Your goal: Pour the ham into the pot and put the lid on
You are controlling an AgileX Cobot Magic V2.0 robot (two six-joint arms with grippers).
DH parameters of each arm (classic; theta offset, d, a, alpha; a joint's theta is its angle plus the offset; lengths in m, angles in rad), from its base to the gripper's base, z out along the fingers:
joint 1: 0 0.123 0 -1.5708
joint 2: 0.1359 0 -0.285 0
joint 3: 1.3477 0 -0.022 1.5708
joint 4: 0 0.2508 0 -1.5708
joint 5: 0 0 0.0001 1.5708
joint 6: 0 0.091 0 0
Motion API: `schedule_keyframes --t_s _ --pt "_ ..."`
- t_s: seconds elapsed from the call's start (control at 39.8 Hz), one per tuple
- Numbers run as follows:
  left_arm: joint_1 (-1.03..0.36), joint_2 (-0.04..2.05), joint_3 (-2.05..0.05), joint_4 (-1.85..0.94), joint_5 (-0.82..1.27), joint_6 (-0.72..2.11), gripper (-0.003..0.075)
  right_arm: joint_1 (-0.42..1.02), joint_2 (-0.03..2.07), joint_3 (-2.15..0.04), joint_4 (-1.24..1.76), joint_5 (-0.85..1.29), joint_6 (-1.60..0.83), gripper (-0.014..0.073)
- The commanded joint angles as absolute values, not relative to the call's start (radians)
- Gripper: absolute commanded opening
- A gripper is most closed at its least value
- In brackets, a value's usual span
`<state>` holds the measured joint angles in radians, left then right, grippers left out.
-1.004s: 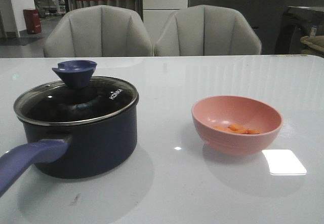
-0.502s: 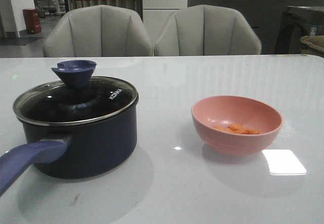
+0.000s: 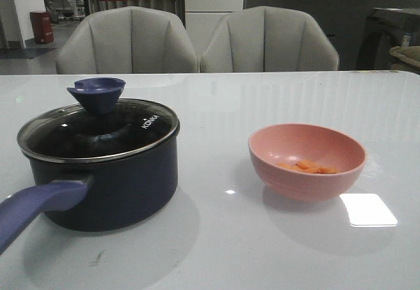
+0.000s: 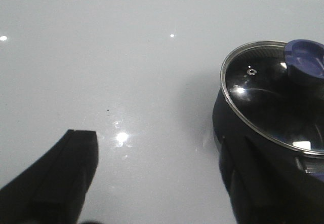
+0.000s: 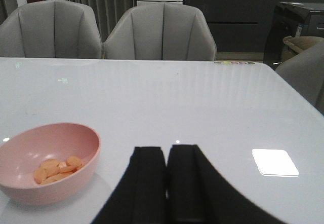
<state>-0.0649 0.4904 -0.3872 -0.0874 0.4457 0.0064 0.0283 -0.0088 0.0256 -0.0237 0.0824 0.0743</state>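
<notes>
The dark pot (image 3: 125, 191) stands at the table's left, its purple-blue handle (image 3: 33, 208) pointing toward the front edge. The glass lid (image 3: 98, 136) with the blue knob (image 3: 96, 93) lies on the pot. At the right, the ham (image 3: 307, 166) lies in a pink bowl (image 3: 295, 185). Neither gripper shows in the front view. In the left wrist view my left gripper (image 4: 154, 142) is open over bare table, beside the pot (image 4: 223, 113) and lid (image 4: 263, 102). My right gripper (image 5: 166, 150) is shut on nothing, beside the bowl (image 5: 76, 168) holding the ham (image 5: 53, 169).
Two grey chairs (image 3: 128, 41) (image 3: 269, 41) stand behind the white glossy table (image 3: 230, 250). A bright rectangular light reflection (image 3: 367, 209) lies on the tabletop in front of the bowl, toward the right.
</notes>
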Motion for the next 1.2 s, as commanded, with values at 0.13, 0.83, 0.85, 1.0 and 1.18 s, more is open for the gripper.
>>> schedule_keyframes --t_s 0.13,0.83,0.85,1.0,1.18 --pt "-0.067 0.51 -0.447 -0.106 0.397 -0.006 0.0576 0.028 -0.028 0.037 -0.035 0.0 0.072 0.0143" --pt "-0.167 1.018 -0.974 -0.14 0.792 -0.016 0.0577 0.028 -0.028 0.037 -0.035 0.0 0.072 0.0143" --pt "-0.182 1.03 -0.984 -0.14 0.792 -0.024 0.0577 0.028 -0.028 0.037 -0.035 0.0 0.072 0.0143" --pt "-0.277 1.121 -1.028 -0.137 0.781 -0.076 0.0577 0.028 -0.028 0.037 -0.035 0.0 0.072 0.0143" --pt "-0.356 1.251 -1.082 -0.135 0.781 -0.102 0.0577 0.028 -0.028 0.037 -0.035 0.0 0.072 0.0143"
